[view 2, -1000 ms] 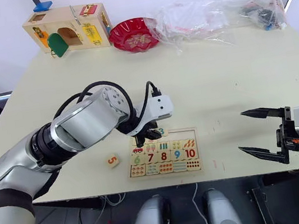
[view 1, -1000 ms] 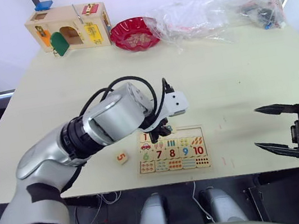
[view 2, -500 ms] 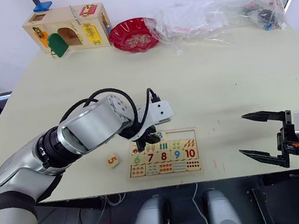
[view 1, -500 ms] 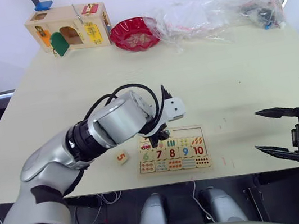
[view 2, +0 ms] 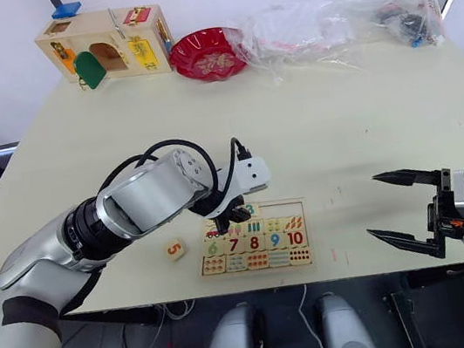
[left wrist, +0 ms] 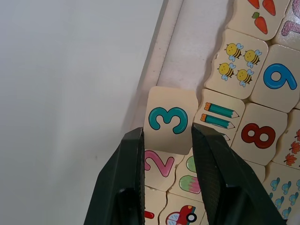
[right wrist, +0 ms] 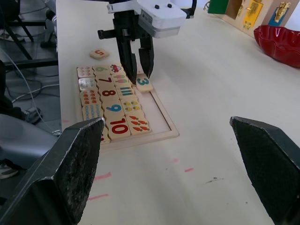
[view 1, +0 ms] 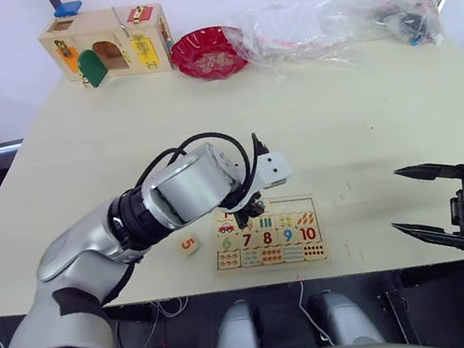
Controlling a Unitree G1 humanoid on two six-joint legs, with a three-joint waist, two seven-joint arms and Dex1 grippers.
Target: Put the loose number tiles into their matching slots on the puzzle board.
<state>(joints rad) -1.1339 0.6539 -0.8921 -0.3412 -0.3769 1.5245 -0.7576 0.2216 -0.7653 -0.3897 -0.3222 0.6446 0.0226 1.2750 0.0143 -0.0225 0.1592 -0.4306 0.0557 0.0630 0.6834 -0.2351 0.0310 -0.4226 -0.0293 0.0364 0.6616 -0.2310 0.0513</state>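
- Left gripper (left wrist: 166,140) is over the top row of the board (view 1: 267,234), fingers (left wrist: 213,159) straddling the 3 tile (left wrist: 169,120). Tile sits between the tips with no gap either side, so grip looks clamped, not released.
- 3 tile: pale wood, rounded corners, teal-green numeral. It lies in the top-row recess, slightly skewed, one edge overlapping the pink 2 tile (left wrist: 159,164) next to it.
- Slots (left wrist: 197,51) past the 3 are bare pale wood.
- Board rows below: pictures, coloured 6–10, dots.
- 5 tile (view 1: 189,244): red numeral, loose on the table (view 1: 123,156), just left of the board.
- Right gripper (view 1: 435,199) is spread wide, holding nothing, over the table's near right part, well apart from the board.
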